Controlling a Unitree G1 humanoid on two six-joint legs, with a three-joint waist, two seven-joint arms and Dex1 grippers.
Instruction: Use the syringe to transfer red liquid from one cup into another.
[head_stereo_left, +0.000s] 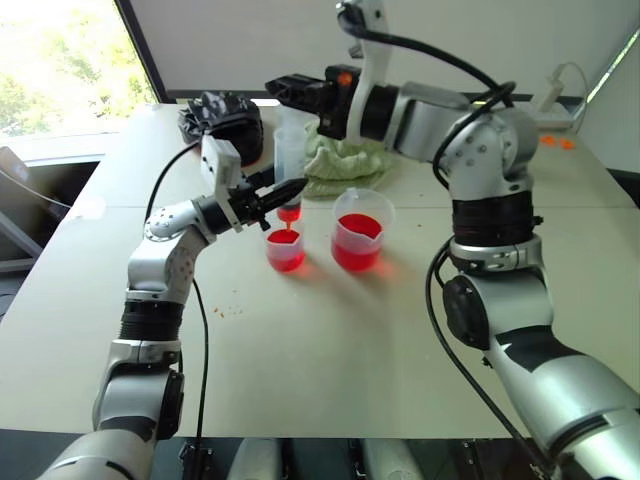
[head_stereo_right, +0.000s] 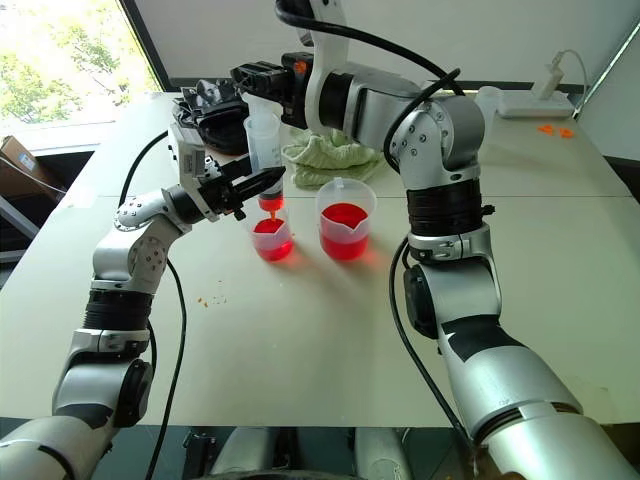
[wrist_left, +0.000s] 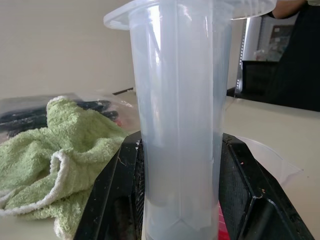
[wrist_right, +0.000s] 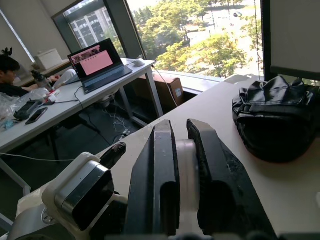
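beige table (head_stereo_left: 320, 340) bears no readable writing; both jaws closed, left on syringe (head_stereo_left: 289, 165), right on its plunger.

left tool (head_stereo_left: 283, 192) clamped, pointing forward and right; right tool (head_stereo_left: 285, 88) closed, arm raised, reaching level toward the left.

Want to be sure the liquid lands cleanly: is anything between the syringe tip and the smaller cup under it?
Nothing visible. The syringe, clamped upright by the left end effector, hangs with its red tip directly above the open mouth of the smaller cup. The larger cup stands apart beside it.
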